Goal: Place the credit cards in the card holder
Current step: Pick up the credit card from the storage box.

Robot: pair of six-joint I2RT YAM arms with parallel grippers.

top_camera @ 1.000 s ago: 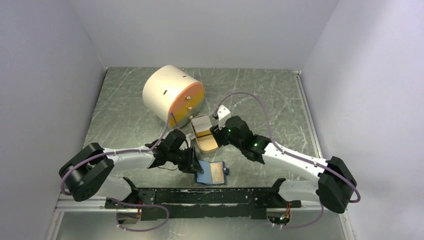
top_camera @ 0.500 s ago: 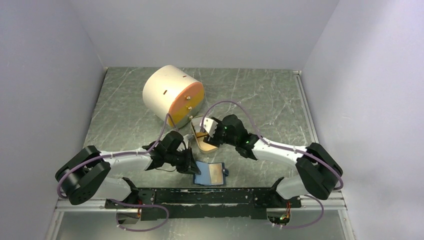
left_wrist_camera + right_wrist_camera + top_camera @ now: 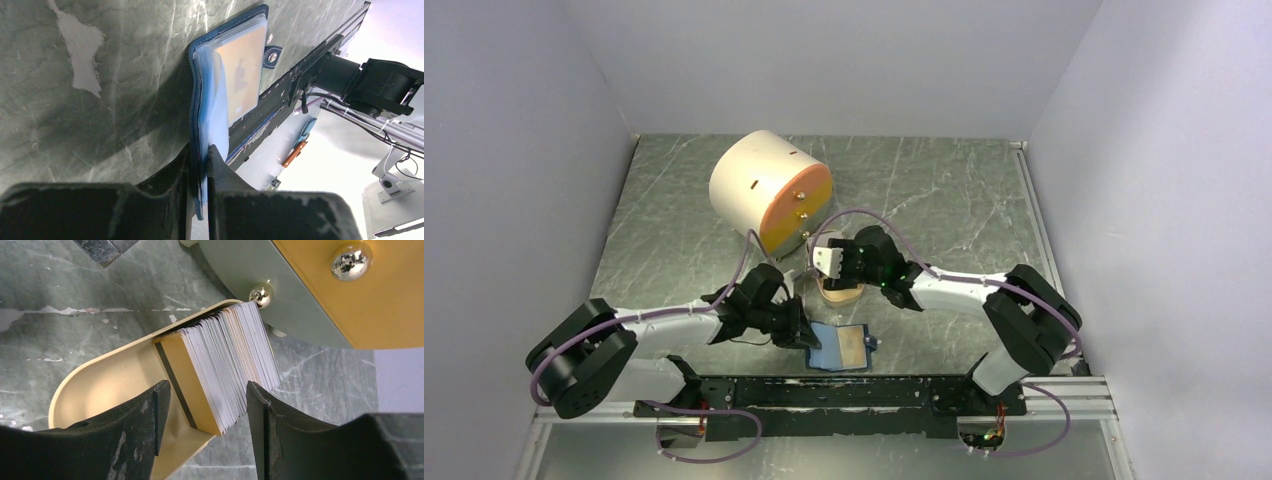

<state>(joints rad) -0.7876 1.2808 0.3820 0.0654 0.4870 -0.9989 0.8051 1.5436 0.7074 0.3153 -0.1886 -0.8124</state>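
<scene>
Since the earlier frame the right arm has folded inward and to the left, bringing the right gripper [image 3: 207,395] from beside the tan dish [image 3: 110,385] to directly over it, while the left arm has drawn only slightly toward the near edge. The card holder [image 3: 844,348] lies about where it was.

The right gripper's jaws are spread, one finger on each side of the credit cards [image 3: 225,370]. The right-hand finger is just beside the stack, but the wrist view does not show whether either finger touches it. The cards stand on edge in the far end of the dish, packed together and leaning. A tan card with a dark stripe faces the open part of the dish, and whitish card edges fan out behind it. Just past the stack is the cream cylinder [image 3: 759,180], lying on its side, its orange face [image 3: 325,295] turned toward the dish and carrying three small metal knobs – the lowest knob [image 3: 261,294] sits right at the stack's far corner.

The left gripper [image 3: 200,155] is pressed together on the near-left edge of the card holder, pinching its dark blue cover and the pale blue sleeves. The holder lies open on the grey marbled worktop [image 3: 924,190], close to the black rail at the near edge and well apart from the dish. A tan card shows through its clear pocket, and a small tab with a snap sticks out from its right side
</scene>
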